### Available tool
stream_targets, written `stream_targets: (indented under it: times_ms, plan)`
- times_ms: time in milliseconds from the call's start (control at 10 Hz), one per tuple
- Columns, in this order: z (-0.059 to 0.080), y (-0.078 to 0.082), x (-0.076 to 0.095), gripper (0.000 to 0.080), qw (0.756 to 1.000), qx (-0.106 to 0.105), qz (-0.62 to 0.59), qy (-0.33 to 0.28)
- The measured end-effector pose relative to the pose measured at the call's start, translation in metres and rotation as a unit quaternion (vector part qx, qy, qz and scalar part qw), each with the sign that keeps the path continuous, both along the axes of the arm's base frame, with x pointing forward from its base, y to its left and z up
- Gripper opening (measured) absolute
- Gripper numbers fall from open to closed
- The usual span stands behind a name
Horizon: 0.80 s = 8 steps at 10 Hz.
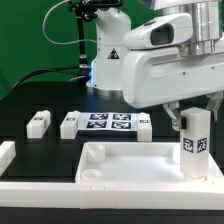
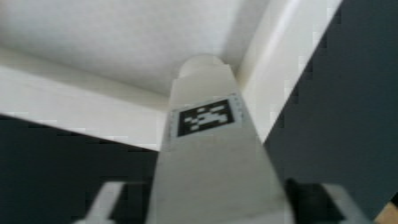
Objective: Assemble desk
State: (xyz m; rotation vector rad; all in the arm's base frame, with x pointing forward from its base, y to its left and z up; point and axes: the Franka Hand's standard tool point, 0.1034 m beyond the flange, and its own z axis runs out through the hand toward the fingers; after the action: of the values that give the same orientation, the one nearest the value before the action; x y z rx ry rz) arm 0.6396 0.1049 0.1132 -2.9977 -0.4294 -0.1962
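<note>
Nearest us lies the desk top (image 1: 125,168), a white tray with a raised rim, on a black table (image 1: 40,100). Over its corner on the exterior view's right, we see the gripper (image 1: 193,120) closing on one white leg (image 1: 193,150), upright with its tag facing us. We cannot tell whether its lower end touches the tray. In the wrist view the two fingers (image 2: 114,203) are at that leg's (image 2: 214,165) sides, with the tray's inner corner (image 2: 107,70) beyond. Behind the tray sits the marker board (image 1: 108,122), with a loose leg (image 1: 143,125) just beside it and two more legs (image 1: 38,122) (image 1: 68,124) toward the exterior view's left.
</note>
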Motion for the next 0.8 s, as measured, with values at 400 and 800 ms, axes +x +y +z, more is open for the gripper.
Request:
stream_targets:
  times_ms: [400,800]
  plan:
    - [0.0009,-0.0027,0.0018,0.0287,0.975,0.023,-0.221,0.022]
    - [0.0004,-0.0004,0.0010,0.0289,0.895,0.042,-0.440,0.054]
